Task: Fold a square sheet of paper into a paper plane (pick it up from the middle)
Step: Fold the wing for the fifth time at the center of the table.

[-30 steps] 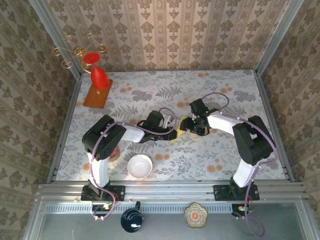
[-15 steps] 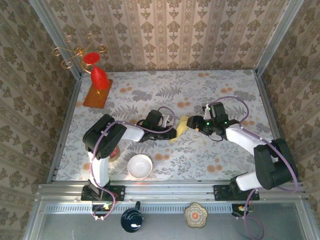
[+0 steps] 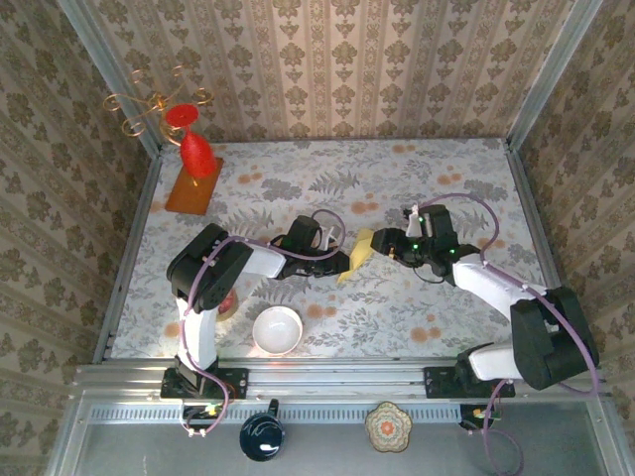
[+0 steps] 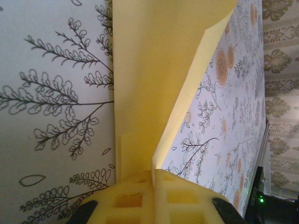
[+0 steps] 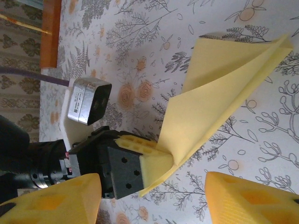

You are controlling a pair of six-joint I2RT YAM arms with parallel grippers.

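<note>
Paper [image 3: 359, 252], pale yellow and folded into two layers gaping toward a sharp corner, was seen mid-table, its lower layer laid on the floral table [image 3: 437, 178]. Its near-left end was pinched by the left gripper [image 3: 335, 263]. The right gripper [image 3: 394, 247], just right of it, was spread open.

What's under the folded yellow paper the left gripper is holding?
The flowered tablecloth runs up to the edges of the paper, and nothing pokes out from below. The left gripper pinches one corner. The patch directly beneath the layers is covered.
</note>
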